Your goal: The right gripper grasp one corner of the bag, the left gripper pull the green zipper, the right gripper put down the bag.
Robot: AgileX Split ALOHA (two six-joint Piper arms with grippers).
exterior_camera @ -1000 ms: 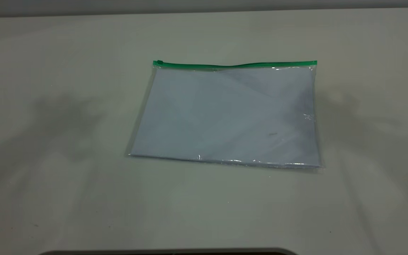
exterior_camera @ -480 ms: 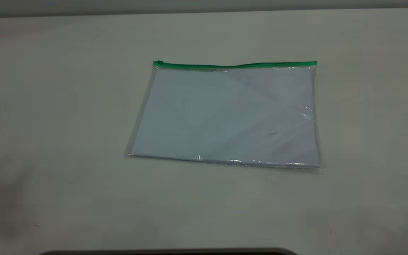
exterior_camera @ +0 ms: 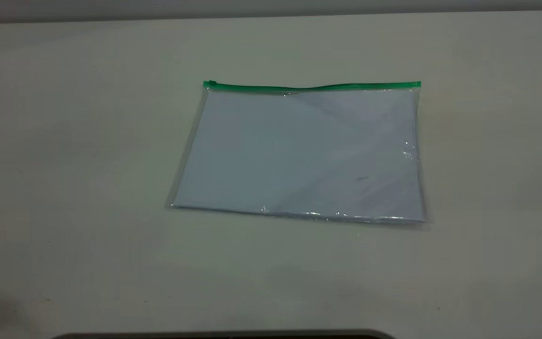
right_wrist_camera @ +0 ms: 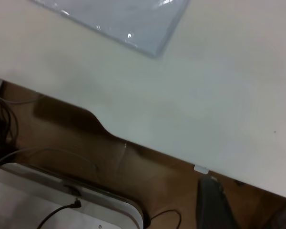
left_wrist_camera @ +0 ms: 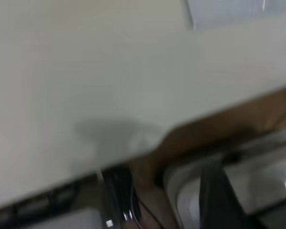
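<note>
On my exterior view neither gripper is in sight, so I cannot tell how either one stands; both wrist views look over the table's (exterior_camera: 64, 141) near edge, with only dark blurred shapes at their borders. The bag (exterior_camera: 299, 155) lies flat around the table's middle, slightly right of centre, white sheets showing through the clear plastic. The green zipper (exterior_camera: 313, 86) runs along its far edge, with the slider tab (exterior_camera: 211, 84) at the far left corner.
</note>
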